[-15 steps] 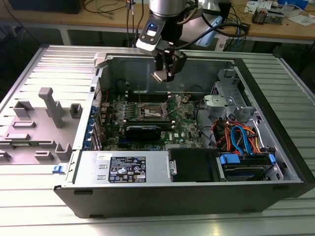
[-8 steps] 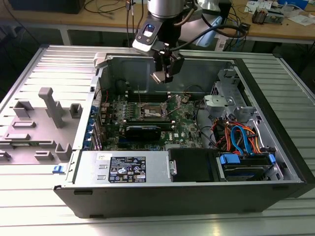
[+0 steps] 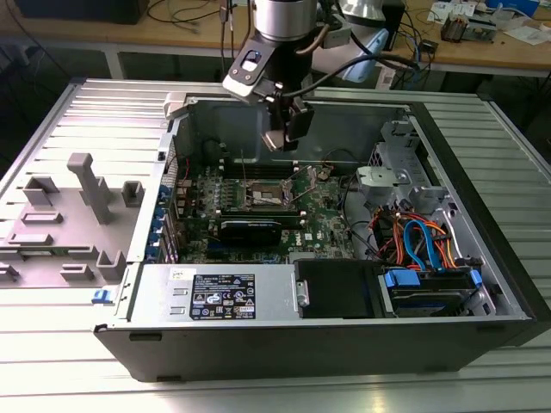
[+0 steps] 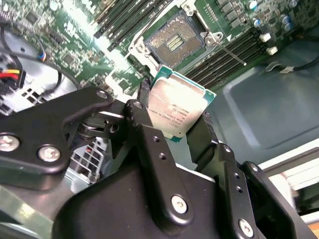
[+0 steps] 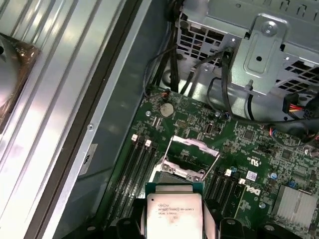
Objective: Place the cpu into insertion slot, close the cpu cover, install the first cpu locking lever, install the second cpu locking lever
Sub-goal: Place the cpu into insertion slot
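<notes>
A ribbed metal table (image 3: 52,112) carries the open computer case (image 3: 327,344), with workbenches (image 3: 172,39) behind. Grey fixtures (image 3: 82,206) lie to the exterior view's left of the insertion slot (image 3: 265,196). Above the slot, the gripper (image 3: 288,129) clamps its fingers on the cpu (image 4: 178,104). The cpu cover (image 5: 192,144) seems raised. Blue cables (image 3: 422,245) lie to the slot's right.

One cpu (image 4: 177,109), one insertion slot (image 4: 174,42), one cpu cover (image 5: 192,143), one pincer (image 4: 174,107), one open computer case (image 3: 344,344), two banks of memory slots (image 5: 137,164), one coin cell (image 5: 166,108), one long black card (image 3: 250,229), one power supply (image 3: 215,292).
</notes>
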